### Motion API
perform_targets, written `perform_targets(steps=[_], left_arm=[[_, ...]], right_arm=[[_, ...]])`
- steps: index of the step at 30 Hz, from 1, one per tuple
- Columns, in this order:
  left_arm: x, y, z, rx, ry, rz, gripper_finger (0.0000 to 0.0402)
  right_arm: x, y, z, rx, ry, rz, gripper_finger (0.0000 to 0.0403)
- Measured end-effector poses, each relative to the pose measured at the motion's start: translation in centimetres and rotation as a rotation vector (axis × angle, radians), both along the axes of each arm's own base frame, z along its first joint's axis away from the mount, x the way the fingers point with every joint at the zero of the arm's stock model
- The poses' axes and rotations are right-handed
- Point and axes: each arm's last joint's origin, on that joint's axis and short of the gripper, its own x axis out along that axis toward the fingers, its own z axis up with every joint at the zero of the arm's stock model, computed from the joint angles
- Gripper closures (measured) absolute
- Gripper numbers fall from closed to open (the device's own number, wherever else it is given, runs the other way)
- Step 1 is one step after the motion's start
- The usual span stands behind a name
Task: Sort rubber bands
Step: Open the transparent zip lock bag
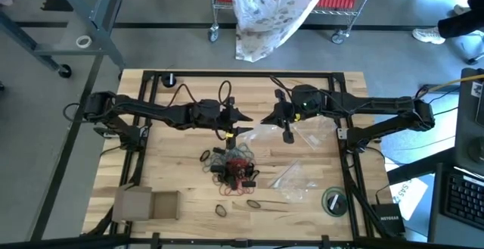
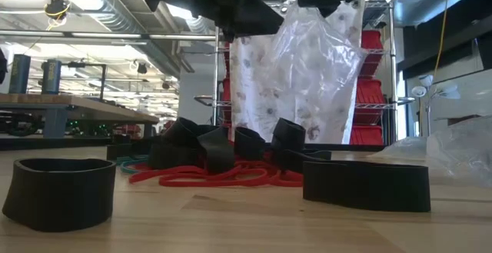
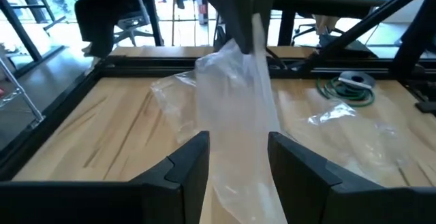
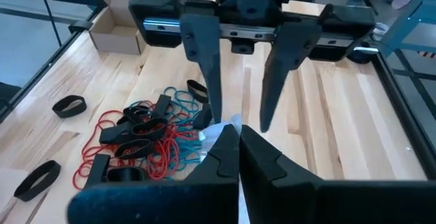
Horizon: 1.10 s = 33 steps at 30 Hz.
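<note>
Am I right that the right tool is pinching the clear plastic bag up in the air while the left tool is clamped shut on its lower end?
Not quite. The left tool is open: the left wrist view shows its fingers standing apart on either side of the clear plastic bag, not clamped on it. The rest holds: the right tool is shut on the bag, holding it up above the table.

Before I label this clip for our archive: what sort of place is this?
Probably a robotics lab or workshop: a framed wooden table with two robot arms, wire shelving behind, and more workbenches under exposed ceiling ducts.
</note>
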Motion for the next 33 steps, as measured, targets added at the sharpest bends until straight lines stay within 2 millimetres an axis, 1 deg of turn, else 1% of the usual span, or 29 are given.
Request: perform_targets(steps=[22,30,33], left_arm=[[-0.11,0.03,-0.23,-0.047,0.023,0.015,0.0259],[0.17,0.54,-0.64,-0.094,0.018,0.046,0.0259],[0.16,0.81,-0.66,-0.091,0.015,0.093,0.0259]], right_arm=[[0.03,0.02,0.06,0.001,-0.007,0.004,0.0403],[0.11,0.03,0.2,-0.005,-0.025,0.015,0.0403],[0.11,0.07,0.21,-0.009,-0.028,0.034,0.0403]])
